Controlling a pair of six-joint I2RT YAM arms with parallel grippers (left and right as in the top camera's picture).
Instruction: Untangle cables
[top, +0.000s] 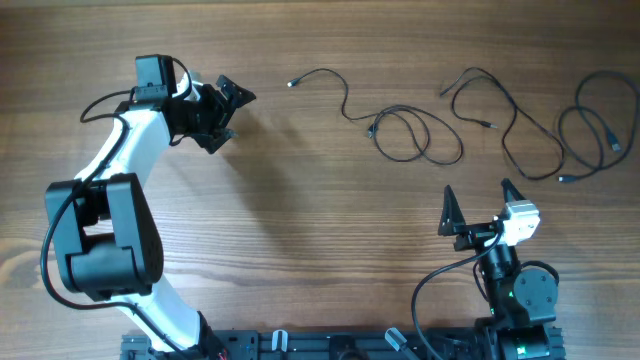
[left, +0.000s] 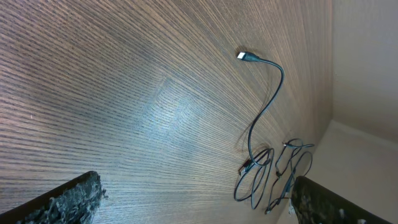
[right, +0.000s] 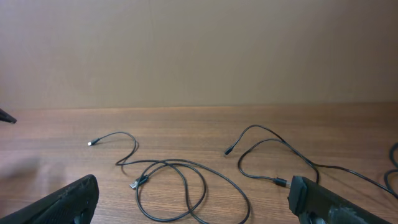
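Left gripper (top: 235, 118) and right gripper (top: 478, 195): spread wide, gripping nothing, above a bare wood-grain table (top: 300, 230). Cables (top: 345, 108) loose across the far right half, one looped strand apart from the rest. Plain beige wall (right: 199, 50) behind.

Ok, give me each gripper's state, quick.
Left gripper: open, holding nothing.
Right gripper: open, holding nothing.

The brown wood table (top: 300, 230) has thin black cables (top: 344, 100) lying flat on it, along the top middle and top right. One curls into a loop.
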